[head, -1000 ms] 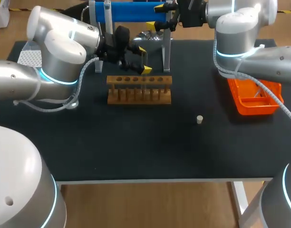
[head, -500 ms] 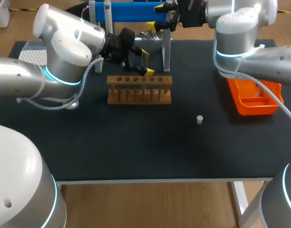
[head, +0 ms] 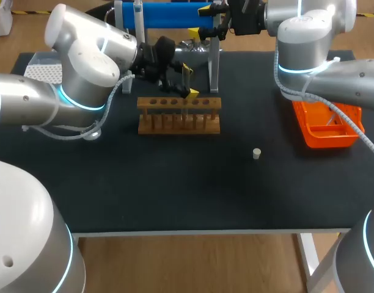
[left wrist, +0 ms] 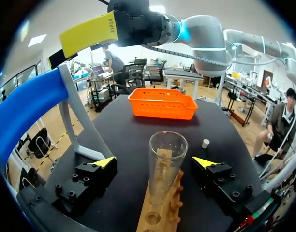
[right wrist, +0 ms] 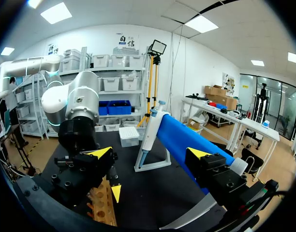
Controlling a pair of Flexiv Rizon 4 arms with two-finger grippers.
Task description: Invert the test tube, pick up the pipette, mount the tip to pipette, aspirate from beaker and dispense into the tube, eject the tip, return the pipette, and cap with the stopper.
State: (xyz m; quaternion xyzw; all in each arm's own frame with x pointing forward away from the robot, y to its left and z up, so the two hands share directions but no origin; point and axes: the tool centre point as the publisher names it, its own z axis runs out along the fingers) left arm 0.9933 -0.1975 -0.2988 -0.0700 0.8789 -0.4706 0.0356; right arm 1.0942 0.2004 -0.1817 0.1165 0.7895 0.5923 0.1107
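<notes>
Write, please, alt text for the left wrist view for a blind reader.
A glass test tube stands mouth-up in a wooden rack between the left gripper's open fingers, untouched. Ahead on the black table lie an orange basket and a small white stopper.

**A:** Where could a gripper actually get through on this table [head: 175, 201]?

**B:** Across the front half, easy. Only the little stopper [head: 256, 153] sits out there, well apart from everything else. The orange basket [head: 327, 125] blocks the right edge.

**A:** And the back?

**B:** Crowded. The wooden rack [head: 179, 115] stands across the middle with the test tube [left wrist: 166, 164] rising from it. The left gripper [left wrist: 155, 163] straddles the tube, with a gap on each side. Right behind is the pipette stand [head: 214, 61], its blue bar [head: 168, 15] running crosswise, with the right gripper [head: 200, 20] at its end. The left arm [head: 83, 67] hangs over the back-left corner by the tip box [head: 37, 73].
</notes>
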